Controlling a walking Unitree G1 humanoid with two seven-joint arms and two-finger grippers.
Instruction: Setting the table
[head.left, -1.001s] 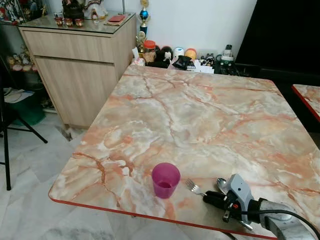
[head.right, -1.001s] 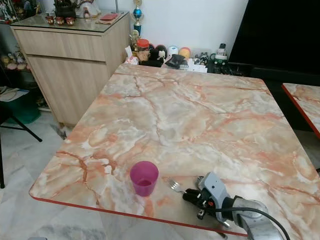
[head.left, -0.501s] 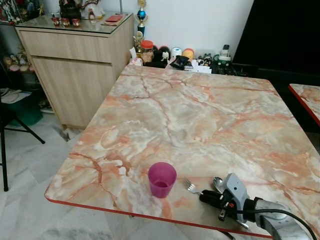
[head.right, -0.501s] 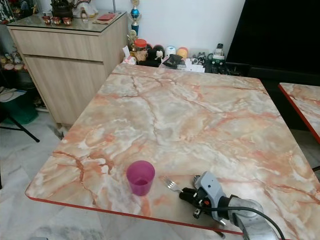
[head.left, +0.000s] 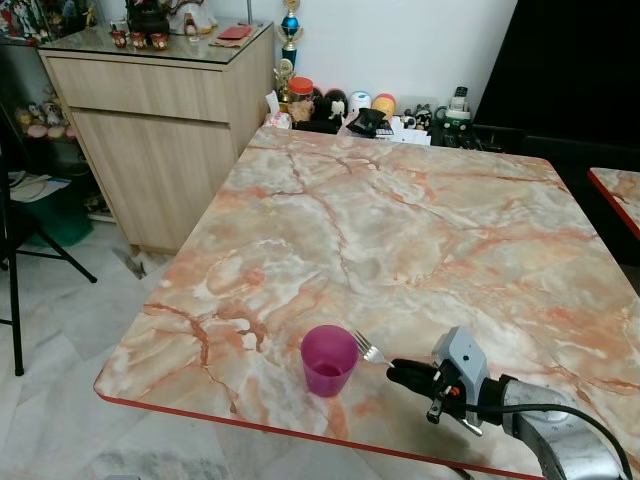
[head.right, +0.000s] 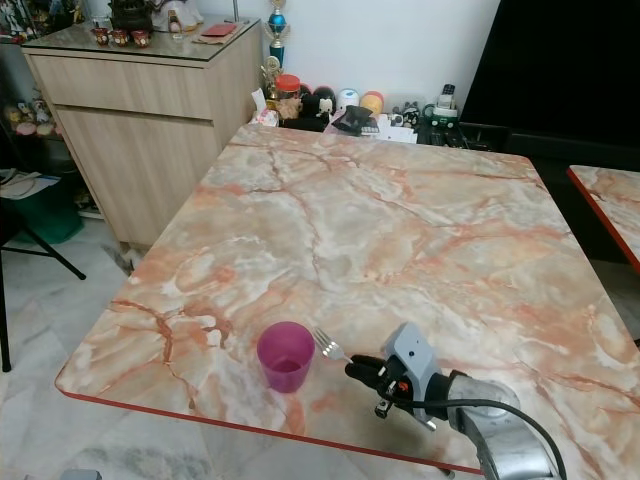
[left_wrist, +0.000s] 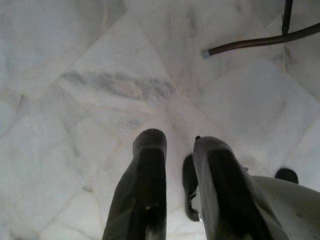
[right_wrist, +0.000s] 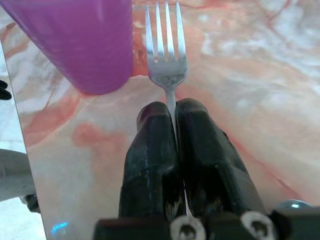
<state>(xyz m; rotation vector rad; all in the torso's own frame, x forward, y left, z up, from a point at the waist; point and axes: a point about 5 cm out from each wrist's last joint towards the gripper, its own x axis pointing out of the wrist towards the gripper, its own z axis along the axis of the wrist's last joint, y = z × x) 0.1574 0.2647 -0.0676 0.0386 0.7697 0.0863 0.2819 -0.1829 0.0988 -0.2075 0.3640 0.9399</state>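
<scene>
Right wrist view has the right gripper (right_wrist: 174, 112) clenched on the handle of a fork (right_wrist: 166, 45), tines pointing away beside the purple cup (right_wrist: 80, 40); in the left eye view the fork (head.left: 369, 349) now sits just at the cup's (head.left: 329, 360) three o'clock, nearly touching its rim, where a second ago it lay well apart from it; the spoon that showed by the wrist earlier is hidden now; both stand near the six o'clock edge of the marble table (head.left: 400, 220); the left gripper (left_wrist: 172, 165) hangs idle over the pale floor tiles (left_wrist: 75, 75), fingers slightly parted, holding nothing.
</scene>
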